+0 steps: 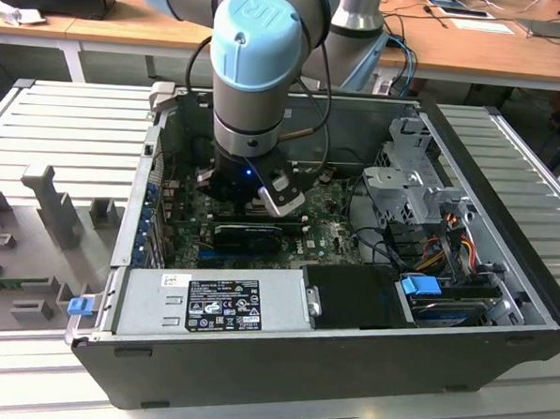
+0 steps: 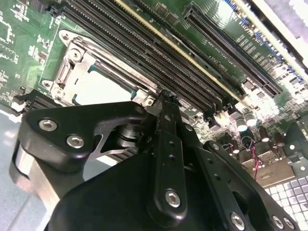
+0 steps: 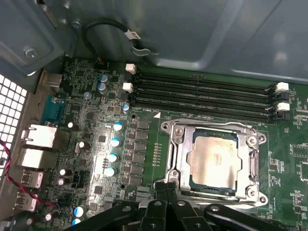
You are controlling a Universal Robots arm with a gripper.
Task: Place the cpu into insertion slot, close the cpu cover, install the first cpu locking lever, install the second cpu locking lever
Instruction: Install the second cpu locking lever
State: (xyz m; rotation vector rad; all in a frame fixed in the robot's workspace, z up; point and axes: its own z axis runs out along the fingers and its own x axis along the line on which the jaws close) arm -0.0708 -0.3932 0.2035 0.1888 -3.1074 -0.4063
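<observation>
The cpu [image 3: 212,161] sits in the insertion slot [image 3: 174,159], lower right of the first wrist view, cpu cover [image 3: 214,127] closed around it. The gripper [image 3: 167,188] is clenched, empty, at the cover's edge. A slip here could leave a locking lever unlatched.

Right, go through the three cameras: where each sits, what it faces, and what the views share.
Exterior view: off the arm, above the open dark computer case, facing the grey-and-blue arm reaching in.
First wrist view: on the arm, facing the green motherboard; black claw at the socket's edge.
Second wrist view: on the arm, low behind the claw.
Both wrist views share the pale silvery square cpu seated in the metal-rimmed insertion slot.
</observation>
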